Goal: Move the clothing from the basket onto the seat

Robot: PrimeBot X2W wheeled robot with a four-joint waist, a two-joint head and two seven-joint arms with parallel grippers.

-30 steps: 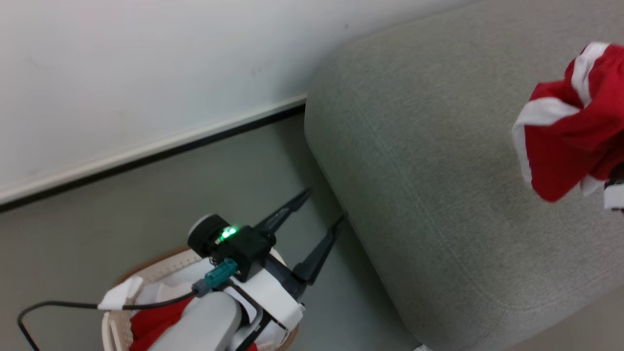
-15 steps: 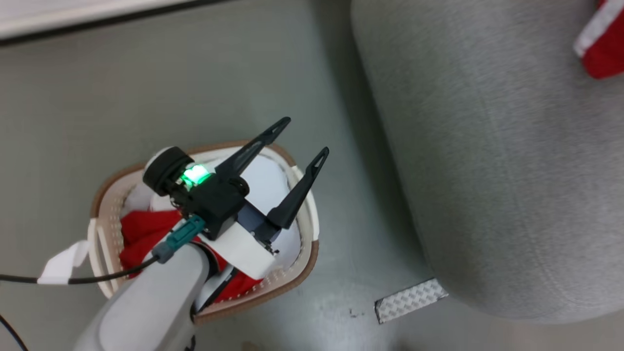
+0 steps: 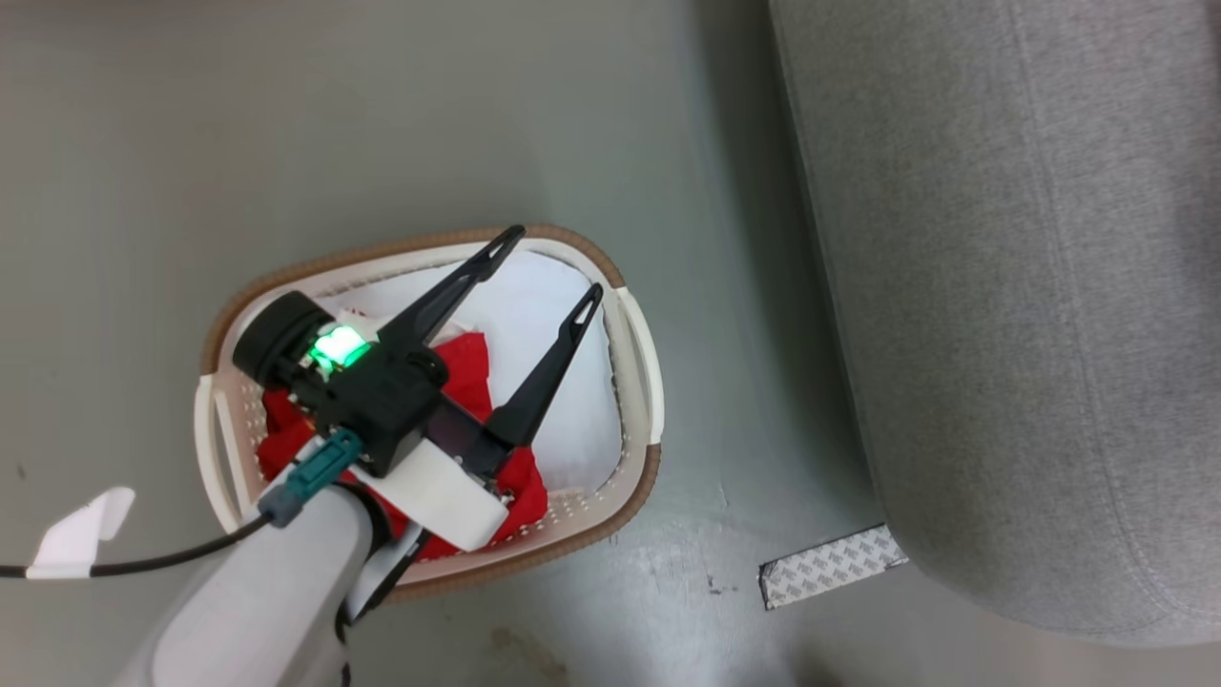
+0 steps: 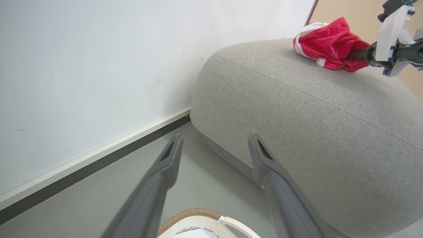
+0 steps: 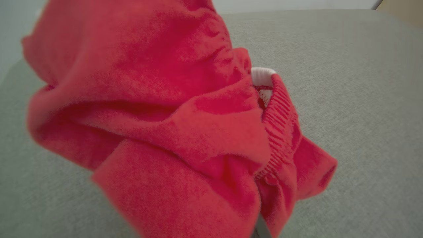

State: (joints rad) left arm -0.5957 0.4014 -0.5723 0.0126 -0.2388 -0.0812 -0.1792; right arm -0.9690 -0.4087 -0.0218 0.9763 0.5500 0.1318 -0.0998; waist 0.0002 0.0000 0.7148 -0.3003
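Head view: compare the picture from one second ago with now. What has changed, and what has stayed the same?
The head camera tipped down, bringing the whole basket into the picture. The left gripper drew back from over the floor to above the basket and its red clothing. Unchanged: its jaws are open and empty. The right gripper is now opening to let go of a red garment at the seat.

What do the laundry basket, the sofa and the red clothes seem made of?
The basket looks like moulded plastic: smooth, cream-white, perforated walls. The sofa is matte grey woven upholstery with visible weave and stitched seams. The clothing seems a soft red knit, maybe cotton or fleece: it bunches in folds and has a ribbed gathered band.
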